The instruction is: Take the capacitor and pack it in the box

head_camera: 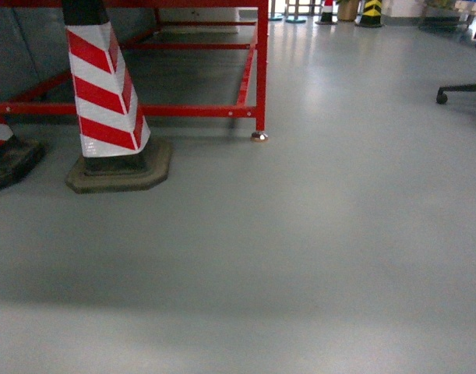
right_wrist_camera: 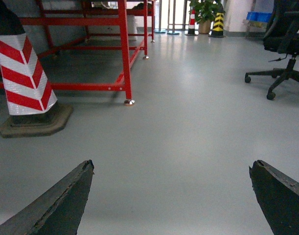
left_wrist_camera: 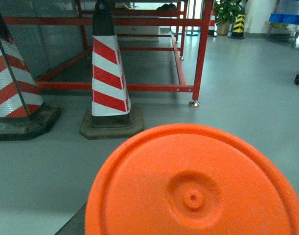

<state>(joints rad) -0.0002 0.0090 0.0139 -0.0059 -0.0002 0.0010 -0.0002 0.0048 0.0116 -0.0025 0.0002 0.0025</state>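
Note:
A large orange round-ended cylinder, the capacitor (left_wrist_camera: 193,196), fills the lower part of the left wrist view, with its flat end and a small central dimple facing the camera. It hangs above the floor in my left gripper (left_wrist_camera: 188,220), which is shut on it. Only a dark sliver of one finger (left_wrist_camera: 73,224) shows at its lower left. My right gripper (right_wrist_camera: 171,169) is open above bare grey floor, its two dark fingertips far apart with nothing between them. The box is out of view. Neither gripper shows in the head view.
A red-and-white striped cone (head_camera: 105,93) on a dark base stands left, and another cone (left_wrist_camera: 12,83) is further left. Behind them is a red metal frame (head_camera: 261,70) with a foot on the floor. An office chair (right_wrist_camera: 281,44) stands right. Blue bins (left_wrist_camera: 286,18) are far back.

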